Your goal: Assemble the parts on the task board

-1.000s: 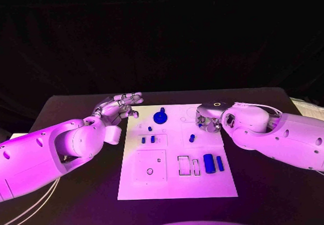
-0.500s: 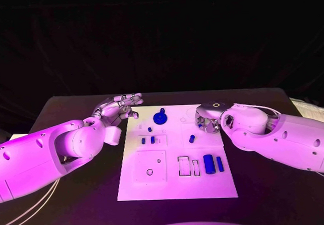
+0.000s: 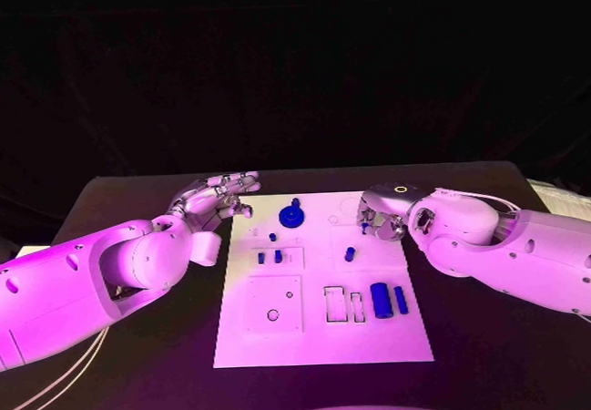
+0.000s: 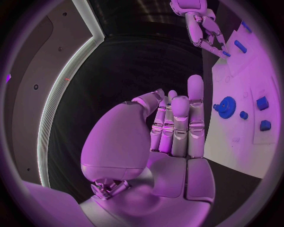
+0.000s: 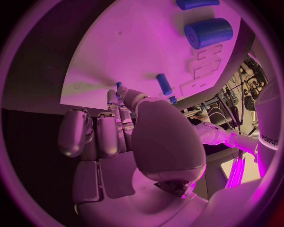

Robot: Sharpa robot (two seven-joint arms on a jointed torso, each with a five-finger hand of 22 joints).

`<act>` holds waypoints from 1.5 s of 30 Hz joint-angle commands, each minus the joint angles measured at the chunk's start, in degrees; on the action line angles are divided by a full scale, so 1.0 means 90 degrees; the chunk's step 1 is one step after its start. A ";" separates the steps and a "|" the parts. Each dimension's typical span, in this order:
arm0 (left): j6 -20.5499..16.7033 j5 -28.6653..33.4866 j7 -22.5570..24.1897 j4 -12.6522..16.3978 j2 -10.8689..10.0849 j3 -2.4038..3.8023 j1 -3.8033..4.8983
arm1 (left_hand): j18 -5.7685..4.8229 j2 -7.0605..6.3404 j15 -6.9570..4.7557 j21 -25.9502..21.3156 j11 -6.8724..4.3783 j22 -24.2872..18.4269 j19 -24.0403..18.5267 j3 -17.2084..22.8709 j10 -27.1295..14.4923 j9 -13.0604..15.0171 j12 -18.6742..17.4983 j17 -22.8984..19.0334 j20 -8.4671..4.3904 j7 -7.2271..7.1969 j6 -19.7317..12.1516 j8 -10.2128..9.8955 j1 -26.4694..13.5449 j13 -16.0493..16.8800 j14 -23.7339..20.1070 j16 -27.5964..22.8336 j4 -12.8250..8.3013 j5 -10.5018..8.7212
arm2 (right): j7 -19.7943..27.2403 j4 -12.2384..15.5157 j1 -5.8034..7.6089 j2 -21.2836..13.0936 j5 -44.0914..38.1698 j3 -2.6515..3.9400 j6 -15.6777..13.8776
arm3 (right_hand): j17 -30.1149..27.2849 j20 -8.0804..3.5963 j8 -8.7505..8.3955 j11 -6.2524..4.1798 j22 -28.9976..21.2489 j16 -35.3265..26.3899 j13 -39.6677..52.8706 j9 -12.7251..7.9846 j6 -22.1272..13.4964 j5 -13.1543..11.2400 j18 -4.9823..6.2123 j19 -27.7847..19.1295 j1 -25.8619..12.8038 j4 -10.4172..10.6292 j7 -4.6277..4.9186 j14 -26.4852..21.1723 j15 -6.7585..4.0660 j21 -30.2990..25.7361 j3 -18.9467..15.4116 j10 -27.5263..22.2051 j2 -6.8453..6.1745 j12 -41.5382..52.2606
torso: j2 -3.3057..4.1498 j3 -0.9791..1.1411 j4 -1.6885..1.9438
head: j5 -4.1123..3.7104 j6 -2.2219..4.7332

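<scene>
The white task board [image 3: 321,336] lies in the middle of the black table. A blue gear [image 3: 292,214] sits near its far edge, with a small blue stud [image 3: 272,235] and two short blue blocks [image 3: 269,256] in front of it. A blue peg [image 3: 350,253] lies mid-board. A thick blue cylinder [image 3: 382,299] and a thin blue rod [image 3: 401,298] lie by the rectangular slots. My right hand [image 3: 384,214] hovers over the board's far right part and pinches a small blue peg [image 3: 365,227] at its fingertips [image 5: 119,85]. My left hand [image 3: 220,197] is held beside the far left corner, fingers straight and empty [image 4: 177,127].
White cables [image 3: 41,398] trail over the table at the near left. A pale object [image 3: 562,196] lies at the table's right edge. Bare black table [image 3: 513,360] surrounds the board on both sides.
The right hand has shifted very slightly over the board's far right part with the small peg in its fingertips. The left hand has stayed where it was.
</scene>
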 commanded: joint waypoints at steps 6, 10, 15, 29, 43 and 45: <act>0.0090 0.0012 0.0022 -0.0001 0.0012 0.0003 0.0002 | 0.0065 -0.0002 0.0015 -0.0024 0.0003 -0.0006 0.0011 -0.0024 -0.0053 -0.0007 0.0030 -0.0010 -0.0010 -0.0007 -0.0040 -0.0007 0.0039 0.0009 -0.0039 0.0020 -0.0032 0.0038 | 0.0068 0.0297 0.0103 -0.0168 0.0276 0.0048 -0.0235 | -0.0007 0.0008 0.0009 0.0032 0.0007 0.0048 0.0012 0.0022 0.0039 0.0022 0.0089 0.0022 -0.0105 0.0019 0.0040 0.0336 0.0001 0.0015 0.0004 0.0029 -0.0019 0.0016 | -0.0006 -0.0010 -0.0005 | 0.0013 -0.0012; 0.0092 0.0012 0.0020 -0.0003 0.0007 0.0003 0.0002 | 0.0065 -0.0002 0.0015 -0.0024 0.0003 -0.0006 0.0011 -0.0024 -0.0053 -0.0007 0.0030 -0.0010 -0.0010 -0.0007 -0.0040 -0.0007 0.0039 0.0009 -0.0039 0.0020 -0.0032 0.0038 | 0.0072 0.0546 0.0117 -0.0230 0.0319 0.0054 -0.0251 | -0.0009 0.0008 0.0010 0.0034 0.0009 0.0048 0.0012 0.0025 0.0043 0.0021 0.0089 0.0023 -0.0127 0.0024 0.0040 0.0335 0.0001 0.0016 -0.0004 0.0033 -0.0030 0.0015 | 0.0002 -0.0004 0.0002 | 0.0036 -0.0003; 0.0093 0.0012 0.0020 0.0003 0.0001 0.0003 0.0002 | 0.0065 -0.0002 0.0015 -0.0024 0.0003 -0.0006 0.0011 -0.0024 -0.0053 -0.0007 0.0030 -0.0010 -0.0010 -0.0007 -0.0040 -0.0007 0.0039 0.0009 -0.0039 0.0020 -0.0032 0.0038 | 0.0104 0.0888 0.0099 -0.0189 0.0352 0.0056 -0.0260 | -0.0011 0.0008 0.0010 0.0037 0.0003 0.0047 0.0011 0.0026 0.0044 0.0022 0.0090 0.0021 -0.0136 0.0026 0.0042 0.0334 0.0001 0.0013 -0.0008 0.0032 -0.0035 0.0013 | 0.0007 -0.0003 0.0001 | 0.0114 -0.0005; 0.0126 0.0012 0.0026 0.0067 0.0028 0.0003 0.0001 | 0.0065 0.0001 0.0016 -0.0026 0.0004 -0.0007 0.0010 -0.0026 -0.0064 -0.0005 0.0040 -0.0013 -0.0008 -0.0007 -0.0039 -0.0003 0.0045 0.0010 -0.0041 0.0023 -0.0040 0.0038 | 0.0339 0.1245 -0.0373 0.0572 0.0021 0.0000 -0.0158 | -0.0016 0.0007 0.0003 0.0044 -0.0028 0.0045 0.0009 0.0026 0.0034 0.0028 0.0098 0.0010 -0.0132 0.0012 0.0056 0.0332 0.0002 -0.0005 -0.0001 0.0025 -0.0033 0.0007 | 0.0010 -0.0011 0.0005 | 0.0383 -0.0127; 0.0145 0.0012 0.0015 0.0130 0.0031 0.0003 0.0001 | 0.0065 0.0001 0.0016 -0.0026 0.0004 -0.0007 0.0010 -0.0026 -0.0064 -0.0005 0.0040 -0.0013 -0.0008 -0.0007 -0.0039 -0.0003 0.0045 0.0010 -0.0041 0.0023 -0.0040 0.0038 | 0.0466 0.0962 -0.0688 0.1008 -0.0016 -0.0053 0.0012 | -0.0029 0.0008 -0.0003 0.0051 -0.0046 0.0039 0.0008 0.0026 0.0024 0.0032 0.0101 0.0003 -0.0122 -0.0007 0.0067 0.0328 0.0003 -0.0015 0.0008 0.0014 -0.0027 0.0001 | 0.0004 -0.0007 -0.0003 | 0.0492 -0.0197; 0.0148 0.0012 0.0013 0.0131 0.0030 0.0003 0.0001 | 0.0065 0.0001 0.0016 -0.0026 0.0004 -0.0007 0.0010 -0.0026 -0.0064 -0.0005 0.0040 -0.0013 -0.0008 -0.0007 -0.0039 -0.0003 0.0045 0.0010 -0.0041 0.0023 -0.0040 0.0038 | 0.0464 0.0924 -0.0704 0.1038 -0.0009 -0.0058 0.0030 | -0.0026 0.0008 -0.0004 0.0053 -0.0042 0.0041 0.0007 0.0026 0.0022 0.0032 0.0101 0.0005 -0.0122 -0.0009 0.0069 0.0328 0.0004 -0.0013 0.0009 0.0012 -0.0026 -0.0001 | 0.0007 -0.0006 0.0001 | 0.0498 -0.0202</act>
